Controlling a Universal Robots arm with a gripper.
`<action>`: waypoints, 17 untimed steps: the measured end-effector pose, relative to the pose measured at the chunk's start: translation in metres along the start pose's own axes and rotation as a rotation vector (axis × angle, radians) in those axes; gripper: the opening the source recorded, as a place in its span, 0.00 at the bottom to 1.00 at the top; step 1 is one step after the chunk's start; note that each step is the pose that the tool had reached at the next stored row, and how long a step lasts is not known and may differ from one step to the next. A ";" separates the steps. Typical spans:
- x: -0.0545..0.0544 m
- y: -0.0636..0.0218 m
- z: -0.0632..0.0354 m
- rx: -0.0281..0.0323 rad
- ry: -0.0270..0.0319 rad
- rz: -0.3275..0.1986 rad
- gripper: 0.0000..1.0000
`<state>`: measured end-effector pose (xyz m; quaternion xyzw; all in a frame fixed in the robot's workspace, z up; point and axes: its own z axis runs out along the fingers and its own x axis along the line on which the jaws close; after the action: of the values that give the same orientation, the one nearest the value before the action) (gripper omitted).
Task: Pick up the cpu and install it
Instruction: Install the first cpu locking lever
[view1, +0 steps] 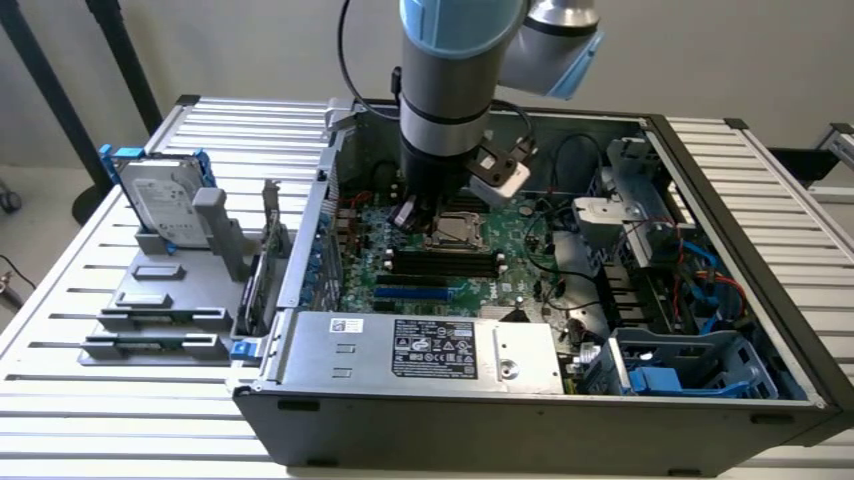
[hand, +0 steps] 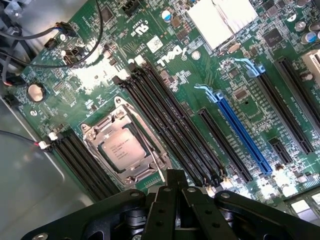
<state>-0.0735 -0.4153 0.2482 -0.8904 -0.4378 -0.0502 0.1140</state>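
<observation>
You have the open grey steel computer case (view1: 400, 400) lying on the white slatted table (view1: 80, 300), its green printed motherboard (hand: 210, 95) facing up. The black gripper (hand: 172, 182) hangs over the board, fingers pinched together and holding nothing. The cpu (hand: 121, 147), a small flat square chip with a matte silver-grey metal lid, already sits flat in its bright metal socket frame (hand: 95, 131), beside the long black memory slots (hand: 165, 125), edges square to the frame.

cpu (hand: 122, 148) in socket (hand: 95, 135) on motherboard (hand: 210, 75) | end effector (hand: 175, 192) just beside socket
</observation>
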 end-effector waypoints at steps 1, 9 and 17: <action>0.000 -0.0002 0.0007 0.0001 0.0002 0.000 0.11; 0.002 -0.0032 0.0116 0.0019 0.0025 0.000 0.11; -0.002 -0.0052 0.0248 0.0026 0.0040 0.000 0.11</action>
<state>-0.0791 -0.4076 0.2247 -0.8901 -0.4377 -0.0514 0.1160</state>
